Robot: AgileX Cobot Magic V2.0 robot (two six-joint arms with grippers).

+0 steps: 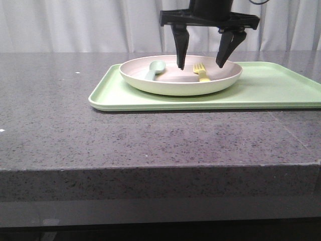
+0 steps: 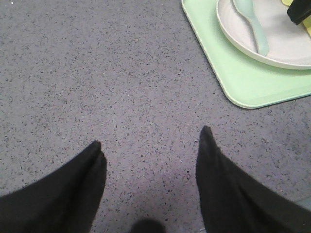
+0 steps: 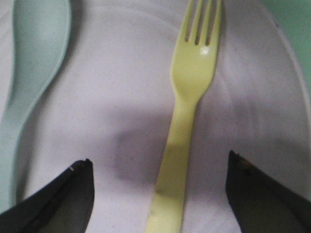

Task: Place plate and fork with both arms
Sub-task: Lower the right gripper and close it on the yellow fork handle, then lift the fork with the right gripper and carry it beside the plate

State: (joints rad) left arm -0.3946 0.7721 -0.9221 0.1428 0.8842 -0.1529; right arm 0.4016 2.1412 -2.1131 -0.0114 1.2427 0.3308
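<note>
My L gripper (image 2: 150, 145) sits nearest, fingers partly open over bare countertop (image 2: 97, 73), holding nothing. Further out, the tray (image 1: 281, 90) carries the plate (image 1: 180, 83). R gripper (image 1: 200, 65) is above the plate, wide open and empty; the fork (image 3: 187, 121) lies flat between its fingertips, spoon (image 3: 29, 73) beside.

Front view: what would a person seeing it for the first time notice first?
Probably the black right end effector, open and hanging low over the plate, its fingers either side of the yellow fork. The plate sits on a light-green tray, with a green spoon lying beside the fork.
</note>
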